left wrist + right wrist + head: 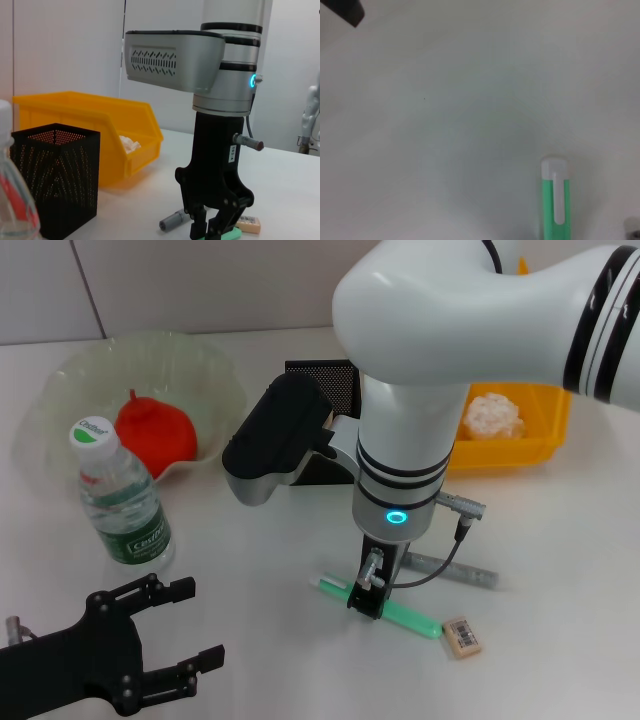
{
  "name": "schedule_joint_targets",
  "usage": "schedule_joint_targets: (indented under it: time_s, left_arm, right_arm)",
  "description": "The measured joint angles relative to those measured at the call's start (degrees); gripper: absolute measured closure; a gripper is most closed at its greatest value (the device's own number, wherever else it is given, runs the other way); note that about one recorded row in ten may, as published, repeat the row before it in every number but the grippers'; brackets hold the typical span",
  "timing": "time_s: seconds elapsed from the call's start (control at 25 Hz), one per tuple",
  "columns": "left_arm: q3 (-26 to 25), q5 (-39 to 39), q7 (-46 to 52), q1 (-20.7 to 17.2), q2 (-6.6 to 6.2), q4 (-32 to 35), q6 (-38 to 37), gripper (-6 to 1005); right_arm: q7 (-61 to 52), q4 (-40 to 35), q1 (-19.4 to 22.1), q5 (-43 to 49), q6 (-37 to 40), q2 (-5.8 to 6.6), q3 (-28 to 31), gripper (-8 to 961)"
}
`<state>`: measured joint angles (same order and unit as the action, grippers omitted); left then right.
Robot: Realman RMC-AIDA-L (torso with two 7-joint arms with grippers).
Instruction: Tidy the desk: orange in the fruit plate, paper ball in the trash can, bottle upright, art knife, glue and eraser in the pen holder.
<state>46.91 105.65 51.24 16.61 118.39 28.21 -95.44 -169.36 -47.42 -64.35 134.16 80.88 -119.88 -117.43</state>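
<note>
Left gripper sits nearest the camera, parked at the table's near edge, fingers spread and empty. Right gripper stands vertical over the green knife, which lies flat on the table; its fingers straddle the handle and have closed on it. Glue lies just behind, eraser beside the knife's near end. Risk: the knife may tilt on lifting and miss the holder.
</note>
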Motion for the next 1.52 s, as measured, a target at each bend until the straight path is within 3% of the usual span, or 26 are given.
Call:
schedule_joint_targets:
  time_s: [0.24, 0.56, 0.68, 0.76, 0.8, 0.96, 1.0, 1.2, 1.52]
  left_arm:
    - [-0.09, -0.01, 0.00, 0.00, 0.00, 0.00, 0.00, 197]
    - [-0.27, -0.05, 0.00, -0.10, -0.03, 0.00, -0.10, 197]
    - [-0.32, -0.27, 0.00, -0.25, -0.08, 0.00, -0.37, 197]
    - [-0.33, -0.28, 0.00, -0.26, -0.09, 0.00, -0.41, 197]
    - [-0.33, -0.30, 0.00, -0.24, -0.09, 0.00, -0.50, 197]
    - [-0.33, -0.30, 0.00, -0.13, -0.09, 0.00, -0.55, 197]
    - [-0.33, -0.30, 0.03, -0.04, -0.09, 0.00, -0.59, 197]
    - [-0.33, -0.37, 0.44, 0.07, -0.08, 0.00, -0.73, 197]
    - [-0.42, -0.46, 1.62, 0.09, -0.02, 0.00, -1.04, 197]
  right_arm:
    - [0.00, -1.34, 0.30, 0.01, 0.08, 0.00, 0.77, 790]
    - [0.02, -6.86, 2.83, 3.80, 0.83, 0.22, 6.76, 789]
    - [0.29, -14.17, 5.96, 8.27, 2.90, 0.45, 14.01, 789]
    - [0.45, -16.30, 6.79, 9.25, 3.33, 0.48, 15.77, 789]
    - [0.94, -23.49, 9.34, 11.75, 4.47, 0.51, 21.14, 787]
    - [1.81, -31.11, 11.92, 13.35, 4.34, 0.56, 26.24, 781]
    - [2.57, -36.35, 14.04, 14.56, 2.37, 0.59, 28.56, 780]
    - [3.63, -44.30, 19.51, 18.56, -5.80, 0.58, 29.00, 772]
    - [6.58, -43.41, 27.00, 18.58, -21.03, 0.30, 25.38, 760]
